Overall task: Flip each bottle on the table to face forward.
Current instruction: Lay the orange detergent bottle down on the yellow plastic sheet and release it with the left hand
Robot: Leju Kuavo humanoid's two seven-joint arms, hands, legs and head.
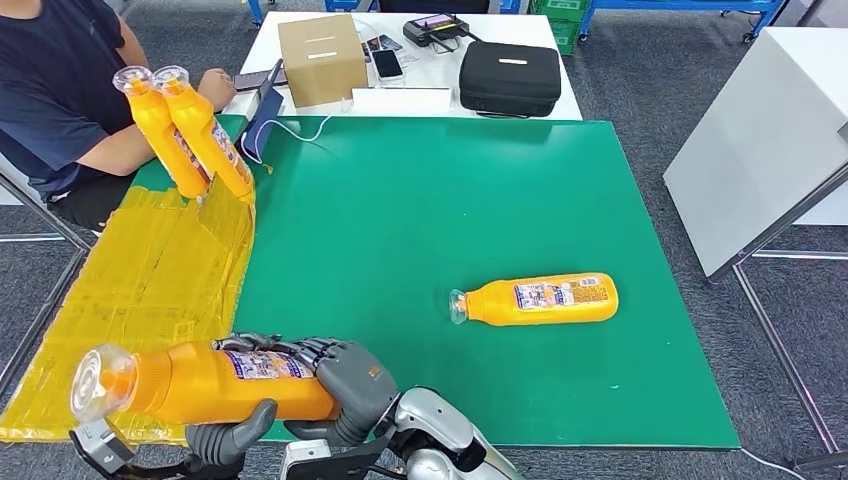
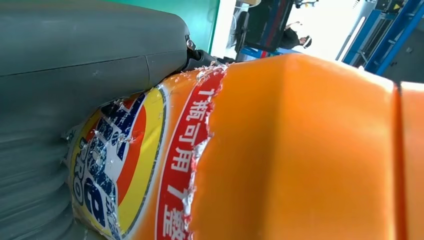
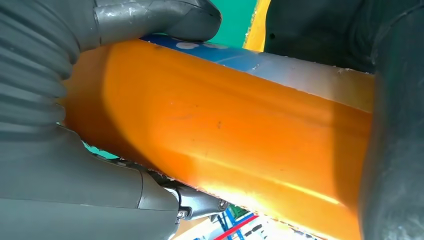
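At the near edge of the counter (image 1: 420,200), I am seeing both hands gripping one orange bottle (image 1: 215,382) lying sideways, cap pointing left. My right hand (image 1: 345,385) is wrapping its base end; my left hand (image 1: 225,435) is cupping it from below, thumb against the body. A second bottle (image 1: 540,299) is lying flat on the green mat, well apart. Two more bottles (image 1: 185,130) are leaning at the far left, beside a seated person (image 1: 60,90).

I see one orange bottle (image 1: 205,382) held sideways near the green desk's (image 1: 420,200) front-left corner, another (image 1: 540,299) lying mid-desk, two (image 1: 185,130) standing far-left.
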